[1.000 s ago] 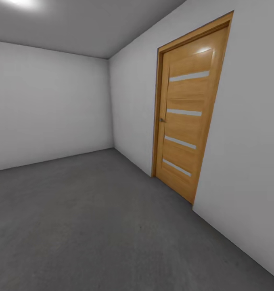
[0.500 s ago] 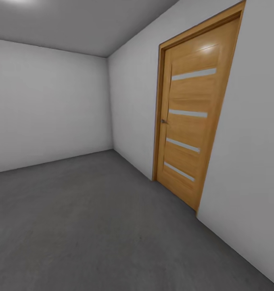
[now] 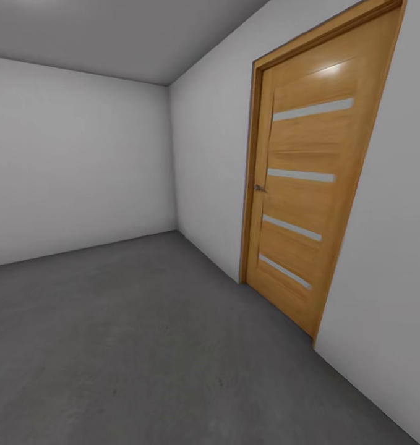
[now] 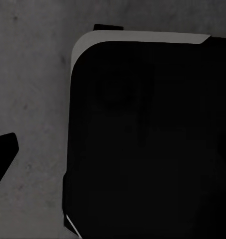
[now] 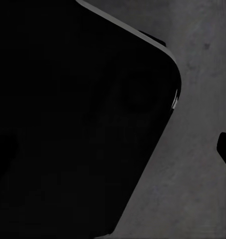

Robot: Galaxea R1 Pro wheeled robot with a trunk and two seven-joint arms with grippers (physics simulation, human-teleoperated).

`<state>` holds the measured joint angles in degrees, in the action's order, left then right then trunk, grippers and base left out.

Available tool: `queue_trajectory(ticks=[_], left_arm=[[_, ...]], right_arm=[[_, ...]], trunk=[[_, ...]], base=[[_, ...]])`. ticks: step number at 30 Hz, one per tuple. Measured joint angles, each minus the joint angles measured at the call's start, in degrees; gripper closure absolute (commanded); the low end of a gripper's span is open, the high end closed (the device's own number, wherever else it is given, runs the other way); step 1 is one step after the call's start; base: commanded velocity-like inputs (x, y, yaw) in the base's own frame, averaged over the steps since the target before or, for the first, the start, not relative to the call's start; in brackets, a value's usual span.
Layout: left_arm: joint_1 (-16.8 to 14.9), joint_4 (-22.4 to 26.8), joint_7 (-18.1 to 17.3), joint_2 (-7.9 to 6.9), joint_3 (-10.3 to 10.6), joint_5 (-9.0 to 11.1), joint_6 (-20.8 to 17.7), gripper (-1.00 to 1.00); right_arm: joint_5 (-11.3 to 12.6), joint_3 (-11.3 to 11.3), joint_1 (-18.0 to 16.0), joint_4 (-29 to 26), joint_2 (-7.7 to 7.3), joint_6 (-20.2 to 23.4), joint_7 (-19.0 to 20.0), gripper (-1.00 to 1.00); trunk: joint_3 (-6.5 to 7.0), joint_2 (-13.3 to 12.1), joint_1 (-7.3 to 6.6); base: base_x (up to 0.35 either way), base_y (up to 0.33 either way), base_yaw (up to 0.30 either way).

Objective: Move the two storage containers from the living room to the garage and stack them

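The two storage containers are out of view, and so is the living room. I am in the garage, a bare room with white-grey walls point(image 3: 80, 161) and a rough dark grey concrete floor point(image 3: 141, 340). In the left wrist view a dark fingertip point(image 4: 3, 152) pokes in over the floor point(image 4: 33, 99). A dark fingertip point(image 5: 225, 148) also sits at the edge of the right wrist view. Nothing is seen between the fingers in either wrist view.
A closed wooden door point(image 3: 308, 204) with pale horizontal strips and a small handle point(image 3: 258, 187) stands in the right wall. The robot's own dark rounded body point(image 4: 152, 139) point(image 5: 73, 124) takes up much of both wrist views. Bare floor stretches ahead to the far wall.
The whole head picture has shifted: the door now looks larger and sits further right, so the camera has moved closer along the wall. Nothing in the room itself has moved.
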<state>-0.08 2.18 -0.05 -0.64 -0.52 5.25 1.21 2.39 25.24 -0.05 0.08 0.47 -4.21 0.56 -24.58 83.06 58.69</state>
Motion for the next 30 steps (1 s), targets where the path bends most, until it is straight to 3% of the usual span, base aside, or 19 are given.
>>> queue_trajectory(ticks=[9, 30], left_arm=[[0.0, 0.01, 0.08, -0.01, 0.02, 0.0, 0.0, -1.0], [0.0, 0.02, 0.13, -0.07, -0.01, 0.0, 0.14, -1.0]], right_arm=[[-0.01, 0.0, 0.01, 0.0, -0.02, 0.0, 0.0, -1.0], [-0.01, 0.0, 0.0, 0.0, -0.01, 0.01, 0.0, -1.0]], trunk=[[0.0, 0.0, 0.0], [0.0, 0.0, 0.0]], base=[[0.323, 0.0, 0.212], [0.323, 0.0, 0.007]])
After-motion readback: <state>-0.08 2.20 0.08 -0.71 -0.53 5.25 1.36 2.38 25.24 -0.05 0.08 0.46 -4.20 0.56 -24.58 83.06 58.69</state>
